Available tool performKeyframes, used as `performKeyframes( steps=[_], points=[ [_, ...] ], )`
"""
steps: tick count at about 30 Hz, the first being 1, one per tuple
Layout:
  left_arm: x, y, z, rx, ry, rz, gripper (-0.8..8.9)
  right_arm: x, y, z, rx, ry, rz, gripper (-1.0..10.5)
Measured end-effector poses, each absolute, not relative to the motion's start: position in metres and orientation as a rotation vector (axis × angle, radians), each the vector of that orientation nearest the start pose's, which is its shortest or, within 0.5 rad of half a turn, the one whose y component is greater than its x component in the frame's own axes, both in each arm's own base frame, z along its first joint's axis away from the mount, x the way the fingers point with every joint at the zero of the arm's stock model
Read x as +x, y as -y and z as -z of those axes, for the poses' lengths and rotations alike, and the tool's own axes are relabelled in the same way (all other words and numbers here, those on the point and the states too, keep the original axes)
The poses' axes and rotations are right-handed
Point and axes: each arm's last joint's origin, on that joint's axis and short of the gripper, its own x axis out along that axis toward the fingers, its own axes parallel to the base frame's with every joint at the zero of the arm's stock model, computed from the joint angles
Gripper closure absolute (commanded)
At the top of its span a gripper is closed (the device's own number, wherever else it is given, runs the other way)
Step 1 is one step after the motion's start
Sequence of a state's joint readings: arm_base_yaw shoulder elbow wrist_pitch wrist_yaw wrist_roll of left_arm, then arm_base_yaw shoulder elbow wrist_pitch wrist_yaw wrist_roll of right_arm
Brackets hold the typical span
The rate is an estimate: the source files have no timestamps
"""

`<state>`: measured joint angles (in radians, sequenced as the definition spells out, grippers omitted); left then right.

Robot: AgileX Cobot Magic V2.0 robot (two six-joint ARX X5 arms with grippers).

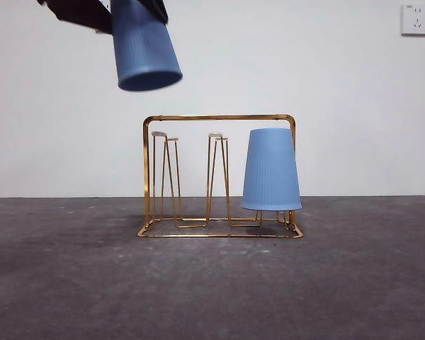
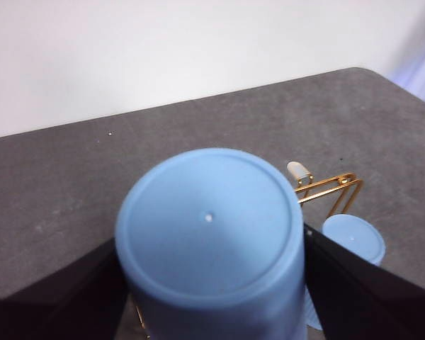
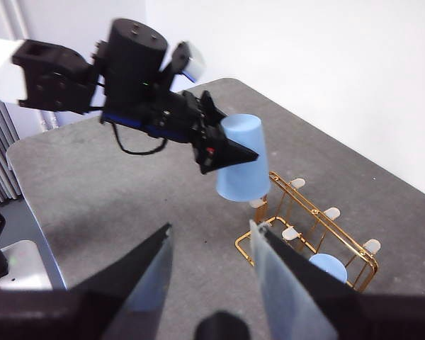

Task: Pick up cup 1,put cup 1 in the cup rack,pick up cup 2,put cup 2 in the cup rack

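Spreading across the whole scene, a dark grey tabletop point(image 1: 71, 283) is seen against a white wall point(image 1: 57, 127), on which a white socket point(image 1: 416, 19) is mounted. The gold wire cup rack point(image 1: 219, 117) is stood near the middle of the tabletop, well clear of its edges. One blue cup point(image 1: 271, 170) is already set mouth down over a peg at one end of the rack, while the other white-tipped pegs point(image 1: 159, 134) are left bare. A second blue cup point(image 1: 144, 46) is held in the air, tilted with its mouth downward, above and just to the side of the rack's bare end and not touching it. It is clamped between the black jaws of the left gripper point(image 3: 223, 152), whose fingers are pressed against the cup's opposite sides. The right gripper point(image 3: 211, 265) is kept high above the table, back from the rack, with its jaws spread apart and nothing held between them.
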<state>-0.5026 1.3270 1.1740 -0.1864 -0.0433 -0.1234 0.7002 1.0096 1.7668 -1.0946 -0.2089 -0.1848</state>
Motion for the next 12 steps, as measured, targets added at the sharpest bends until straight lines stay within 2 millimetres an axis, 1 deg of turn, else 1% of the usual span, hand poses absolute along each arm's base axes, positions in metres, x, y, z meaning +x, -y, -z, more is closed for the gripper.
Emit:
performKeyframes(
  steps=[7, 12],
  points=[
    [0.281, 0.153, -0.328, -0.011, -0.399, 0.423, 8.21, 0.078, -0.073, -0.506, -0.258, -0.268, -0.931, 7.6],
    [0.289, 0.156, -0.318, 0.013, -0.422, 0.387, 8.22, 0.078, -0.073, -0.506, -0.259, -0.267, -0.931, 7.6]
  ],
)
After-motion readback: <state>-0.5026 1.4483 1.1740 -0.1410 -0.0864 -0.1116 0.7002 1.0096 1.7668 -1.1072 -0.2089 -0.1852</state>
